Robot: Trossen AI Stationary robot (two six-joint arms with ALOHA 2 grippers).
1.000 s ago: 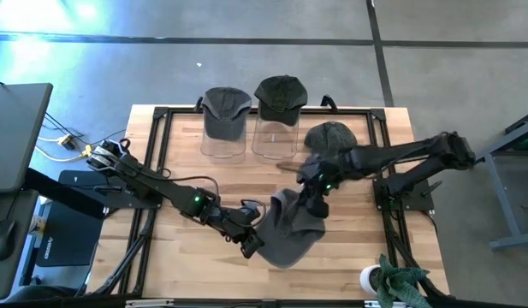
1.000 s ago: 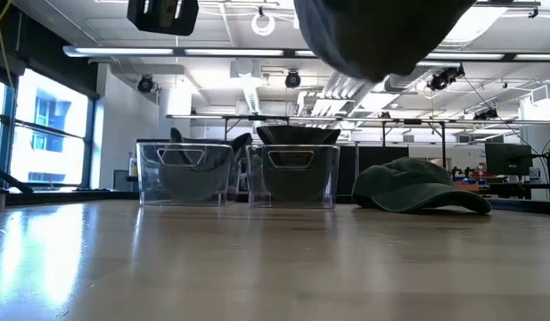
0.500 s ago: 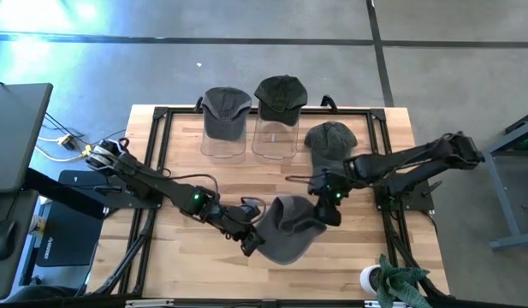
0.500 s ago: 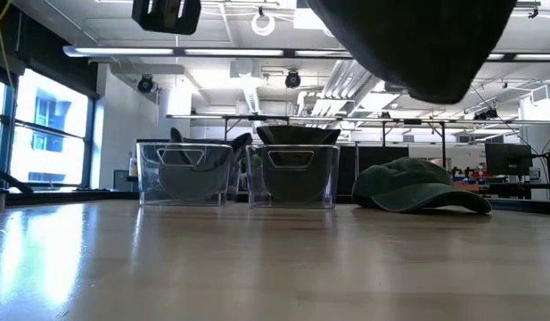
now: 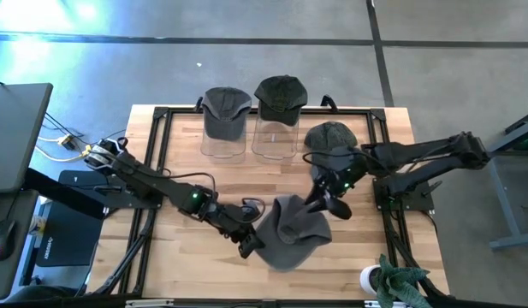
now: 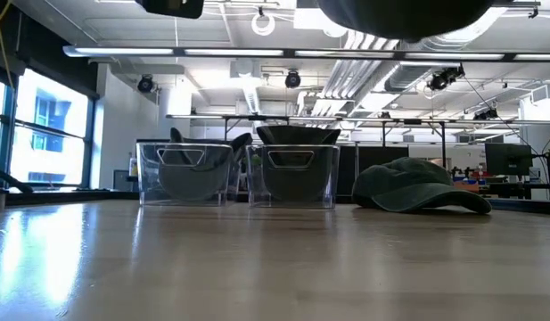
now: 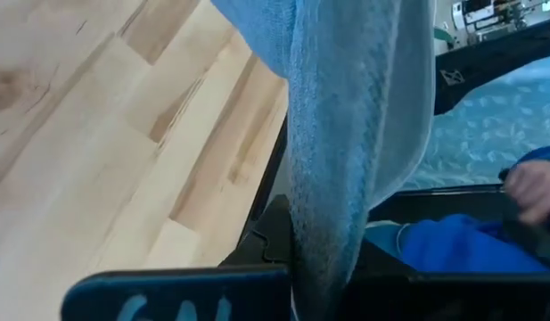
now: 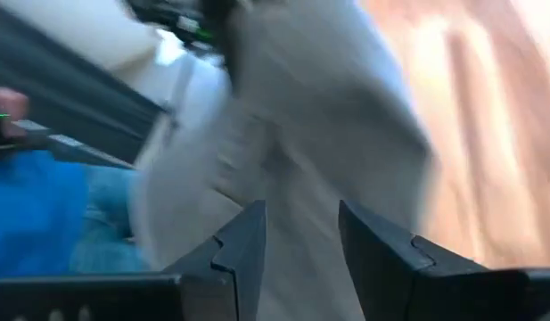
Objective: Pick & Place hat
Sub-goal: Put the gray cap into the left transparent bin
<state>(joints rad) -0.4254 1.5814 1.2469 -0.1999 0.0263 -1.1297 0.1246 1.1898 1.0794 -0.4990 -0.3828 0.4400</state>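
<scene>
A grey hat hangs over a wooden surface in a big room.

The wooden surface (image 5: 178, 154) sits on a grey floor, and long ceiling lights shine in the room behind. Two clear bins (image 5: 224, 137) at the back each hold a hat, with a green hat (image 5: 330, 137) lying beside them. The left tool (image 5: 246, 248) is pinched tight on the grey hat (image 5: 291, 233), holding it up off the wood. The right tool (image 5: 329, 198) is partly open, empty, just beside that hat.
</scene>
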